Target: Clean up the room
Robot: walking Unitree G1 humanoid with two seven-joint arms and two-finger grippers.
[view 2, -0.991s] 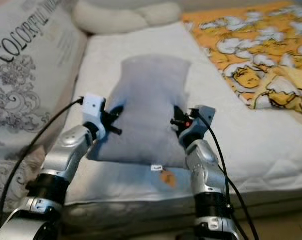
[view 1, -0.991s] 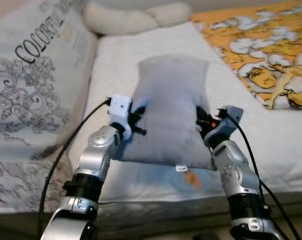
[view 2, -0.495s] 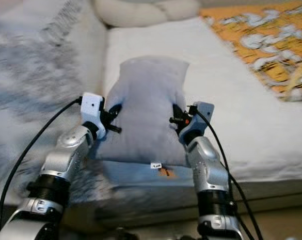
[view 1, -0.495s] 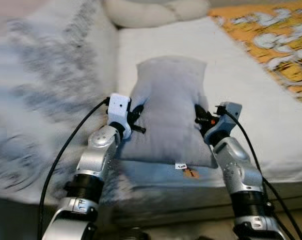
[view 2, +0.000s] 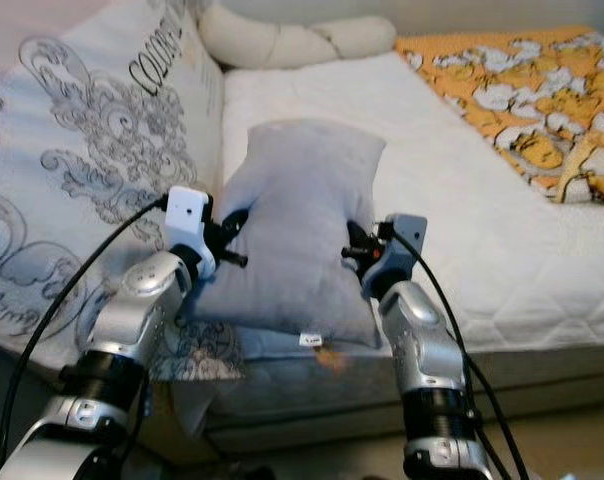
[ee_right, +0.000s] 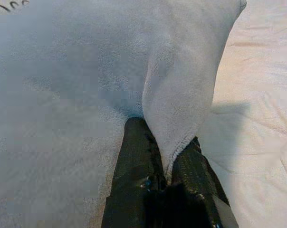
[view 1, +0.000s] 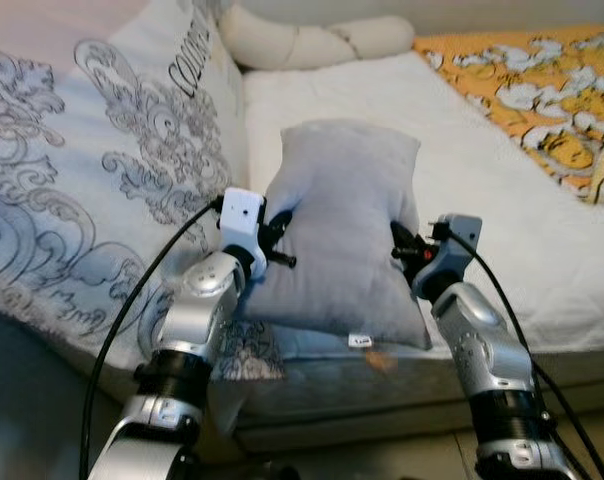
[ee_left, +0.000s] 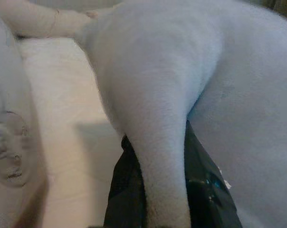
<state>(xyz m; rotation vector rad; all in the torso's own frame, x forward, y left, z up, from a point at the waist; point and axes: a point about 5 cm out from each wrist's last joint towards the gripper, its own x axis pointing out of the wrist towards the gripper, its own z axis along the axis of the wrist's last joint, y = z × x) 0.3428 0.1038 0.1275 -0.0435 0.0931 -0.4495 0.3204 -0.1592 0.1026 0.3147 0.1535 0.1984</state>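
Ahead of me lies the white mattress, with a big patterned pillow along its left side and an orange printed blanket at the far right. Between my arms I hold the grey pillow above the mattress's near edge. My left gripper and right gripper each pinch a fold of its side, fingers closed on the fabric.
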